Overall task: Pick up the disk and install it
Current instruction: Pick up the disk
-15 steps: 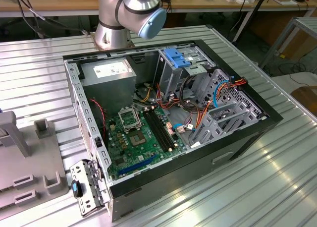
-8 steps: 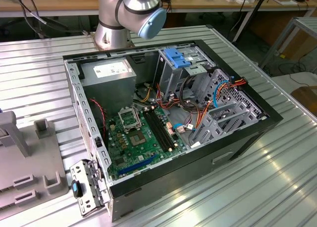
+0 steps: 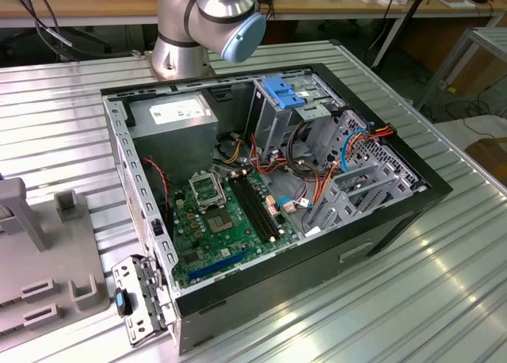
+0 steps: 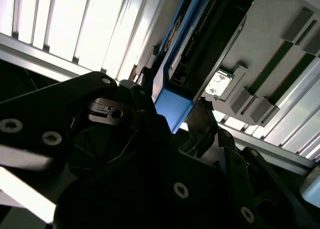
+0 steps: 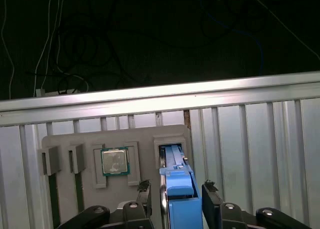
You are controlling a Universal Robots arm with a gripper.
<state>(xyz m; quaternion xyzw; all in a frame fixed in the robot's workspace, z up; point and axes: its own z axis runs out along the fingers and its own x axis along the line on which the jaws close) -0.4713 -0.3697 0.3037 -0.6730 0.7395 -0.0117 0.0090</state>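
Disk (image 5: 176, 161) stands on edge in a grey holder (image 5: 142, 139) slot, beside the chip (image 5: 115, 161). Gripper (image 5: 176, 188) straddles its blue end, jaws apart. Probably stiff, hefty and shock-sensitive, so I'd grab the flat sides, not the plastic rails.

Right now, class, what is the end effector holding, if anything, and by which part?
Nothing seems held yet: the end effector stands open astride the blue end tab of the disk, which sits in a slot of the grey tray.
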